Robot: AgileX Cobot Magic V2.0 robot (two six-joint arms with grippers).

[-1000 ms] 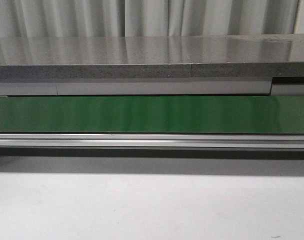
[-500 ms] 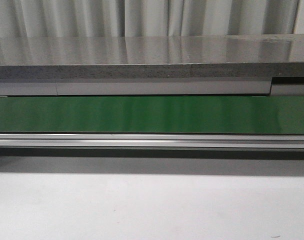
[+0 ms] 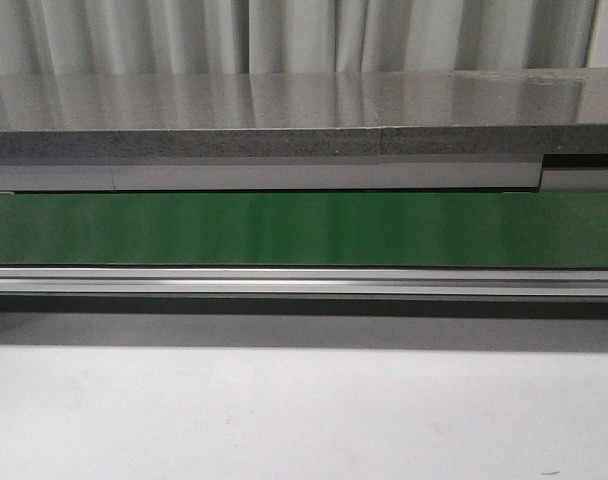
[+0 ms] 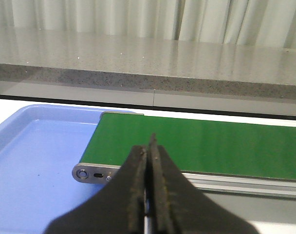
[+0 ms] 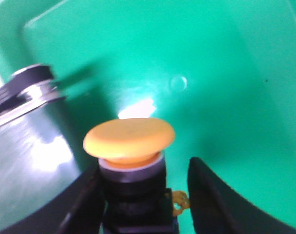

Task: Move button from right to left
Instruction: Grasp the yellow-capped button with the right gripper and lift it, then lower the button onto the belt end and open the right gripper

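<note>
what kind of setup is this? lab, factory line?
Probably a mock sorting or assembly-line cell in a lab, not a real factory. A green conveyor belt runs across the bench, with a blue tray at one end and a green bin holding a yellow push-button switch. Curtains behind.

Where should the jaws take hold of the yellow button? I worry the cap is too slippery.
Grip the dark boxy body under the cap of the button, coming from above with a jaw on each flat side; the wide domed cap overhangs and offers no parallel faces.
</note>
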